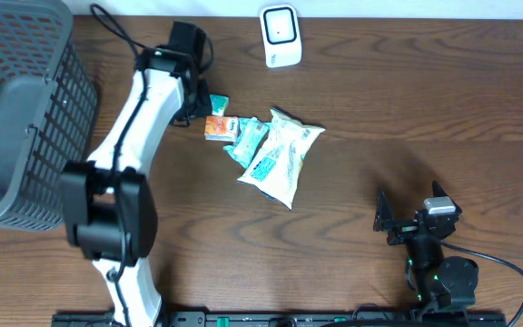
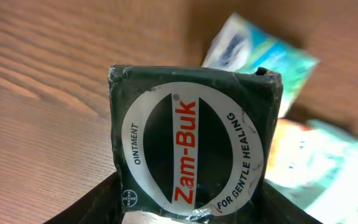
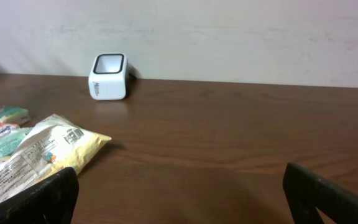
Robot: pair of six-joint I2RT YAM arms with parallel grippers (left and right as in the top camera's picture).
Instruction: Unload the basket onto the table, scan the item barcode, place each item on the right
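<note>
Sitting btwn the jaws of the left arm [image 1: 143, 100], the Zam-Buk box [image 2: 194, 140] faces the wrist cam label-first. The jaws are partly closed on its lower corners, so it looks held rather than lying on the table [image 1: 425, 109]. No barcode shows on this face. It's prob. on the back or a side, so I judge the box needs turning before the scanner [image 1: 281, 36] can read it. The scanner stands at the table's far edge, well apart from the box. Near the box are an orange packet [image 1: 216, 128], a teal packet [image 1: 246, 141] and a white pouch [image 1: 282, 156], bunched together, prob. waiting their turn. A grey basket [image 1: 16, 118] sits far left, likely for done items. The right arm [image 1: 434, 245] sits near the front edge, jaws wide w/ nothing in them, clear of the work.
</note>
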